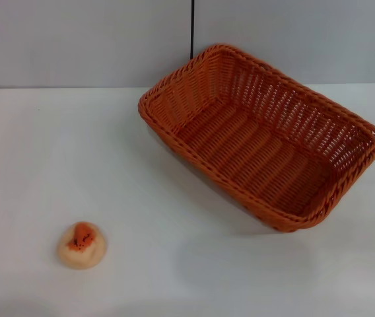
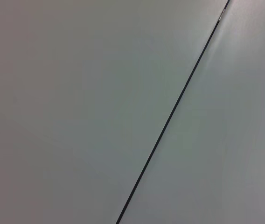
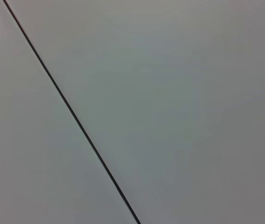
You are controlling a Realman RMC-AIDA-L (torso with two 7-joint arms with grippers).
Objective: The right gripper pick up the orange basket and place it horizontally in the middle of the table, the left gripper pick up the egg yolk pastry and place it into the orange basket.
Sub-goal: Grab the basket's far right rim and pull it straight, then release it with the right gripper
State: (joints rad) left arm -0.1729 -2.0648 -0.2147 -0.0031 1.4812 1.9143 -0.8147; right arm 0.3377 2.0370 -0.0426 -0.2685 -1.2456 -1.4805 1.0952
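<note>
The orange basket (image 1: 260,135) stands on the white table (image 1: 174,264) at the back right, turned diagonally, with nothing inside it. Near the front left lies the egg yolk pastry (image 1: 82,245), a small cream dome with an orange speckled top. Neither the left gripper nor the right gripper shows in any view. Both wrist views hold only a plain grey surface crossed by a thin dark line.
A grey wall (image 1: 75,39) with a dark vertical seam (image 1: 192,30) runs behind the table's far edge. Open tabletop lies between the pastry and the basket and along the front.
</note>
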